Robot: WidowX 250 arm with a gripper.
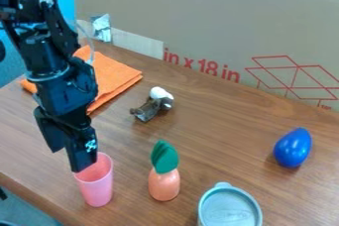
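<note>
"Where the black two-finger gripper [69, 160] hangs, how does the pink plastic cup [96, 190] lie from it?"

"Just below and slightly to the view's right. One fingertip overlaps the cup's rim; the other is out beyond its left side. I can't tell whether either touches."

"And the cup's long axis?"

"It runs up and down: the cup stands upright, mouth up, on the brown wooden table [218, 121], near the front left edge."

"Are the jaws wide or narrow?"

"Wide, with a gap between the tips and nothing held."

"How is the arm posed?"

"The black robot arm [59, 79] slants down from the upper left, wrist above the cup, jaws pointing down and a little to the right. It's the only arm."

"What else is near?"

"Beside the cup, to its right, stands a peach-coloured rounded toy with a green leafy top [164, 185]. Further right, at the near edge, is a round grey lidded container [230, 210]. A folded orange cloth [119, 74] lies behind the arm, and a blue egg-shaped object [293, 148] rests well apart, far to the right."
</note>
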